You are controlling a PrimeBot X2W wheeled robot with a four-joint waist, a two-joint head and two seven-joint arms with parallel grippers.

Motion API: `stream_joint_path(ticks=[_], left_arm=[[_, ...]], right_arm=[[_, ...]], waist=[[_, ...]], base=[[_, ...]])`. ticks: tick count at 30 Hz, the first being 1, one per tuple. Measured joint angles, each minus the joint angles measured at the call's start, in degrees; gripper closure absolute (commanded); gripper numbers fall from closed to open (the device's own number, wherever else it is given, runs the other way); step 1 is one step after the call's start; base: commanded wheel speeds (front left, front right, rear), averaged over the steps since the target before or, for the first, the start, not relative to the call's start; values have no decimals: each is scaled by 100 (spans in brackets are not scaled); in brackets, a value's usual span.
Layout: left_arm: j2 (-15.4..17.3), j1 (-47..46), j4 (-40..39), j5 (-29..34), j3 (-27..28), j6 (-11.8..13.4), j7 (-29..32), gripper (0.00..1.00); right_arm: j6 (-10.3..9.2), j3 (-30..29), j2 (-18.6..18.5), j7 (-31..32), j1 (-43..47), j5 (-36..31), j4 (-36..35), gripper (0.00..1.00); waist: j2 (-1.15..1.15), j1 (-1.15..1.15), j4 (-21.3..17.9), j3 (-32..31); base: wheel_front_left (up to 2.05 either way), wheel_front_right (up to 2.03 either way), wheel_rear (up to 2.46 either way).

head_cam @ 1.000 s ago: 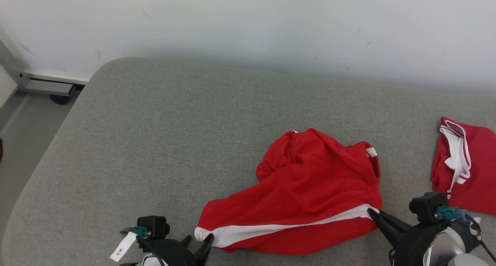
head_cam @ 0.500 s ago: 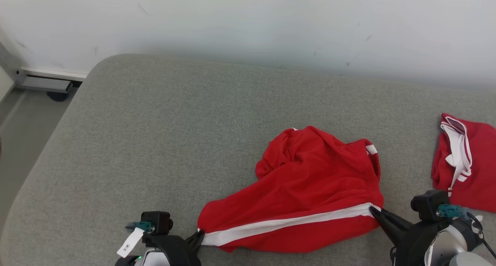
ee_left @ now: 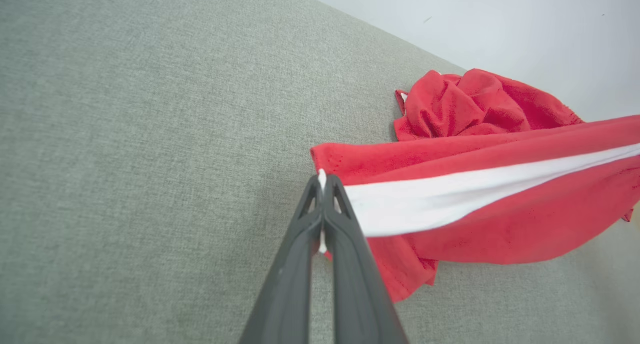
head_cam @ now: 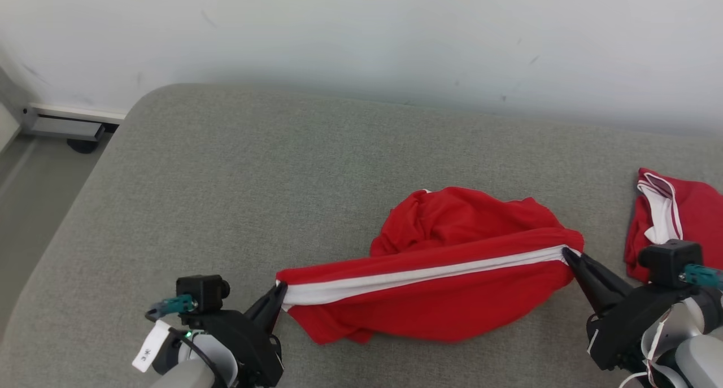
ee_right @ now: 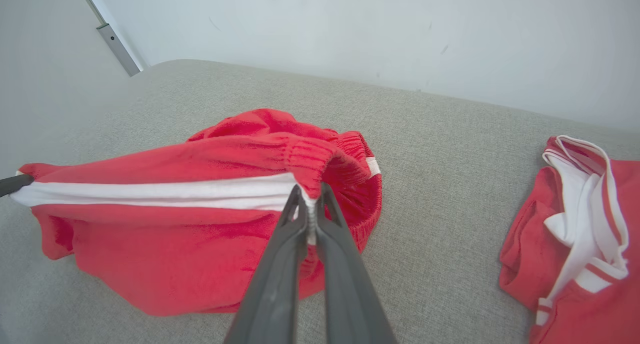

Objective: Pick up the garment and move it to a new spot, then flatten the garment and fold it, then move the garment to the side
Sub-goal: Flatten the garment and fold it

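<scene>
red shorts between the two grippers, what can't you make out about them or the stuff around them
- Red shorts: underside, and whether the hanging hem touches the grey cushion; head view, own cloth covers it.
- Crumpled far part: shape lost in its own folds, every view.
- Pinched cloth: how deep, wrist views; left gripper and right gripper fingers cover it.
- Second red garment: cut off by the right edge, head and right wrist views.
</scene>
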Motion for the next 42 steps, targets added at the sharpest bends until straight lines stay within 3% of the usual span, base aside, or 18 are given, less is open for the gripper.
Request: stream_joint_path(ticks=[3,8,14,19,21,24,25,27,29,32,35,42], left_arm=[[108,-21,-222,-18,107,-90,-59,100],[308,-188,-363,52,57,-182,-14,100],[491,-986,-366,24,174,-409,445,100],[667,-2361,91,-93,532,-483,949,100],[705,-3028,330,21,533,-514,1194,100],[549,-4103,636,24,768,-521,1308,100],[488,-4428,671,79,810,-517,1340,100],[428,-5009,665,274,925,-512,1281,100],[408,-5443,575,276,1148,-509,1090,100],[568,-5623,179,375,1199,-527,867,100],[683,-5120,53,371,1189,-538,582,100],[614,-2934,245,330,664,-583,99,100]], right_arm=[[24,159,77,54,-125,-4,46,100],[211,511,544,343,-695,79,214,100],[272,508,1000,798,-1561,497,842,100],[240,366,1412,1312,-3345,636,1933,100],[92,316,1552,1450,-4251,537,2439,100],[-297,-7,1790,1328,-5656,370,3045,100],[-327,-14,1815,1239,-6060,246,3130,100],[-318,-63,1879,961,-6775,94,3167,100],[-155,-125,1893,675,-7218,94,2966,100],[160,-99,1830,449,-7220,96,2577,100],[560,76,1691,250,-6745,97,2613,100],[676,421,1481,-196,-4821,131,2937,100]], waist=[[0,0,-68,-23],[0,0,-283,-37],[0,0,-669,72],[0,0,-965,364],[0,1,-1068,513],[1,1,-1199,759],[0,1,-1236,843],[1,1,-1296,1020],[0,1,-1338,1199],[0,0,-1360,1471],[0,0,-1349,1720],[1,1,-1258,1832]], base=[[0,0,0],[0,0,0],[0,0,0],[0,0,0],[0,0,0],[0,0,0],[0,0,0],[0,0,0],[0,0,0],[0,0,0],[0,0,0],[0,0,0]])
